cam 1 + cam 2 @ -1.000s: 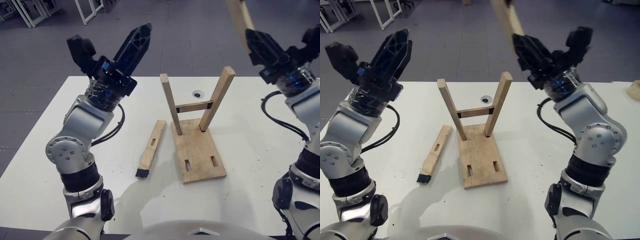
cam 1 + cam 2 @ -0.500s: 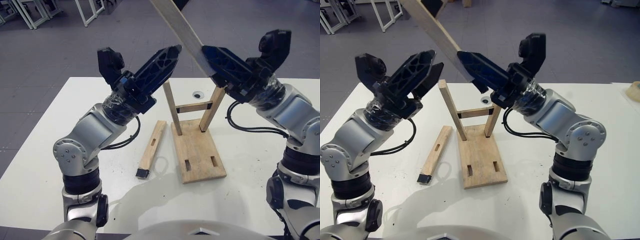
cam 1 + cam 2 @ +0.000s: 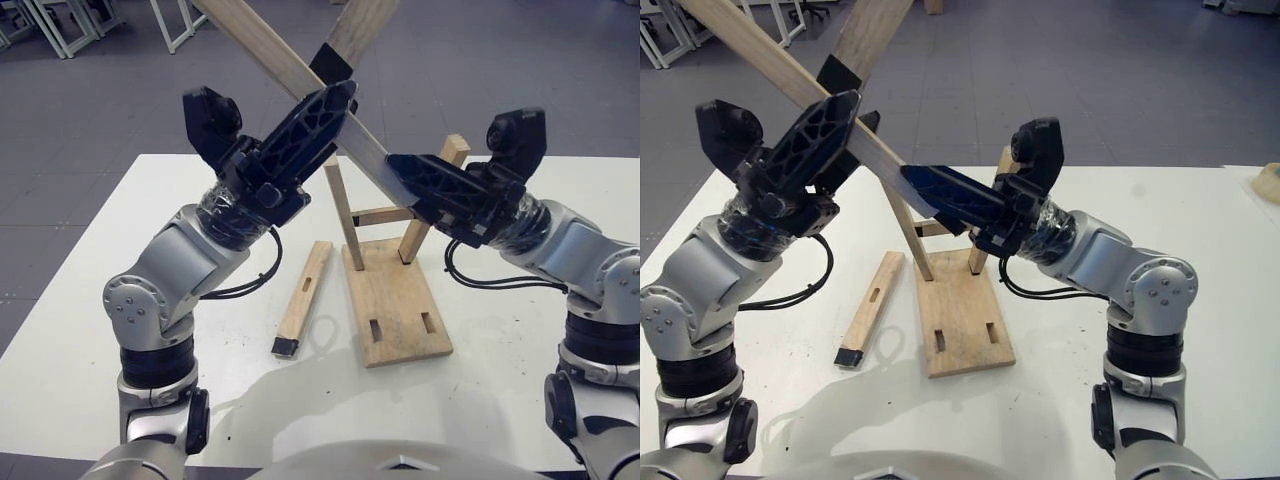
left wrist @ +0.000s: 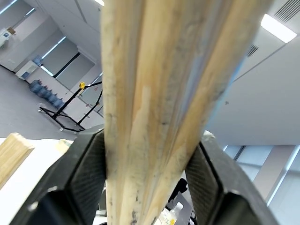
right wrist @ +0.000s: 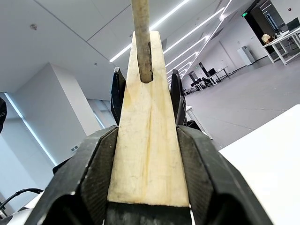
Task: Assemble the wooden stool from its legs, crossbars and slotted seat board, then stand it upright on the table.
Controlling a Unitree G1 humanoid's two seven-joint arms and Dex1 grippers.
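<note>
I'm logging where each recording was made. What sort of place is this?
Probably a large open-plan lab or office hall: long ceiling strip lights, desks standing on a wide grey floor, and blue water bottles stored along a wall.

A white table [image 3: 80, 300] stands on a grey floor [image 3: 520, 60] in a large, open hall. White metal frames [image 3: 770, 20] stand on the floor beyond the table's far left corner. Overhead, long strip lights [image 5: 197, 33] run across a pale ceiling [image 5: 70, 28]. Farther off, blue water bottles [image 4: 44, 93] sit beside a black metal stand [image 4: 70, 112].
</note>
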